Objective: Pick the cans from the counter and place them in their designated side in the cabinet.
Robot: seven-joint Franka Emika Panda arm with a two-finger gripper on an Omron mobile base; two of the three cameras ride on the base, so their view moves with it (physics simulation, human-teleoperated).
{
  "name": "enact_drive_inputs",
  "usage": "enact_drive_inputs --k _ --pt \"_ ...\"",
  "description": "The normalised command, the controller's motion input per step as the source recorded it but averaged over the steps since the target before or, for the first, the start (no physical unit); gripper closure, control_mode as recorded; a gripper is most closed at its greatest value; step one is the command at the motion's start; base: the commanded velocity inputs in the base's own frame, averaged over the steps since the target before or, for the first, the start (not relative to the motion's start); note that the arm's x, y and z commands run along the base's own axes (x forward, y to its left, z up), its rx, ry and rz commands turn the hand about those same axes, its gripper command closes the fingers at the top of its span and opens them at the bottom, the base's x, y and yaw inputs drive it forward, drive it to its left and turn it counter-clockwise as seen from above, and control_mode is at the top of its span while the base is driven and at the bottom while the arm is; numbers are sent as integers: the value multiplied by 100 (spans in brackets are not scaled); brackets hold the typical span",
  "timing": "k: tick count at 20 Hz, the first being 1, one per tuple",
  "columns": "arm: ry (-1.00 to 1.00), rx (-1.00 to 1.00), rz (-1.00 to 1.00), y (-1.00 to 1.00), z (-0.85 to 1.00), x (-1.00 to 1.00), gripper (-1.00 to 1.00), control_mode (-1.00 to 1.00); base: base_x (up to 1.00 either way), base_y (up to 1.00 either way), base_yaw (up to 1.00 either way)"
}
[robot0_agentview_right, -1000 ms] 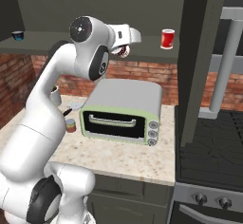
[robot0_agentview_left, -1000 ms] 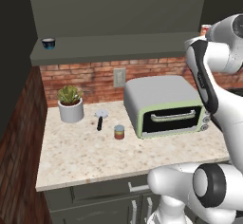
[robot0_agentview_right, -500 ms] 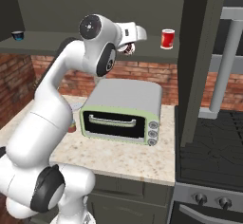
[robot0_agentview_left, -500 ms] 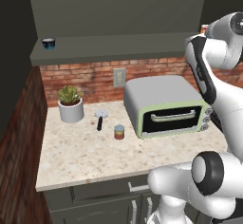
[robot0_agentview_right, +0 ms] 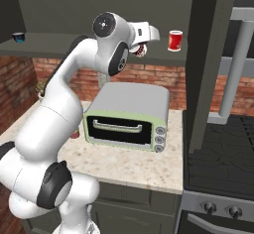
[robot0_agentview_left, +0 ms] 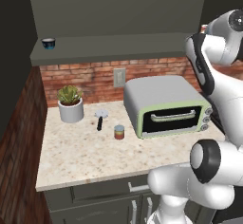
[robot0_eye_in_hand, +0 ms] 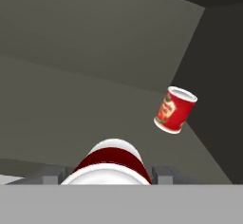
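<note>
Left base view: the orange-labelled can (robot0_agentview_left: 119, 132) stands on the counter (robot0_agentview_left: 85, 156), just left of the toaster oven (robot0_agentview_left: 166, 105). Right base view: the gripper (robot0_agentview_right: 141, 50) sits above the oven at the cabinet (robot0_agentview_right: 69, 54) shelf, left of the bright red can (robot0_agentview_right: 174, 40). Hand view: jaws clamped on the dark red and white can (robot0_eye_in_hand: 110, 163).

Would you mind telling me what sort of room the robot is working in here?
A rendered home kitchen, it seems: a toaster oven on a speckled stone counter, a brick backsplash, and a stove beside the counter.

The pincer (robot0_agentview_right: 141, 50) carrying the dark red can (robot0_eye_in_hand: 112, 163) has moved nearer the bright red can (robot0_agentview_right: 174, 40).
</note>
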Motion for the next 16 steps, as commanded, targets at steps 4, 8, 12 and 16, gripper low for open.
enact_drive_inputs --k 4,8,12,16 --pt "5 0 0 -14 0 24 100 -100 0 0 0" --pt "6 0 0 -13 0 27 100 -100 0 0 0" --pt "5 0 0 -15 0 27 100 -100 0 0 0" --pt "4 0 0 -13 0 28 100 -100 0 0 0"
